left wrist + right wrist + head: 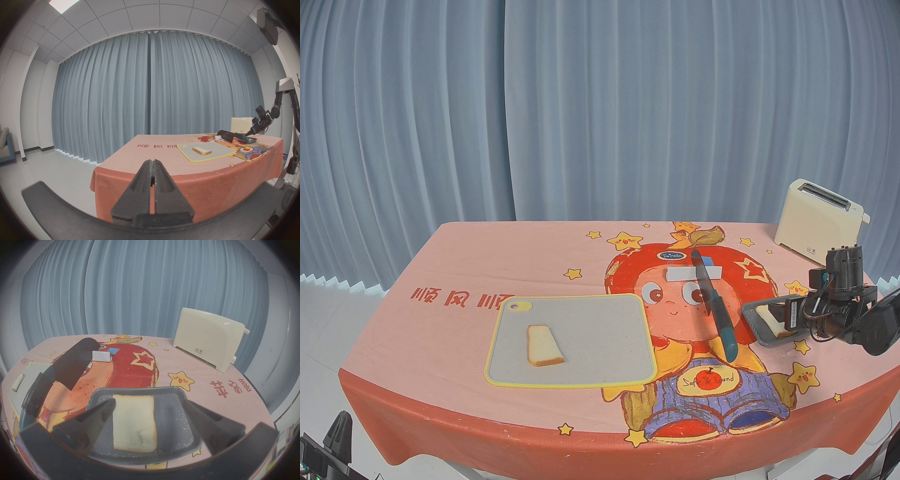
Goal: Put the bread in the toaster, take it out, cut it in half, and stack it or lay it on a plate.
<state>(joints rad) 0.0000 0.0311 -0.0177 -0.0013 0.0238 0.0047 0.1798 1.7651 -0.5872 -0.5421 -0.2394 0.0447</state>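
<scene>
One half slice of bread (pixel 544 345) lies on the grey cutting board (pixel 600 350), which has a yellow rim. The other half (pixel 134 422) lies in the grey plate (pixel 179 424) on the table's right side, also seen as bread (pixel 770 319) in the plate (pixel 753 317) from above. My right gripper (pixel 148 404) hangs open just over that plate, one finger (pixel 90 424) at the bread's edge and the other well clear of it. The cream toaster (pixel 819 222) stands at the back right. My left gripper (pixel 153 164) is shut on nothing, low and off the table's front left corner.
A knife (pixel 715 306) with a teal handle lies on the cloth between board and plate, its blade (pixel 73 365) pointing toward the back. A small white block (pixel 694 273) sits under the blade. The table's left part holds nothing.
</scene>
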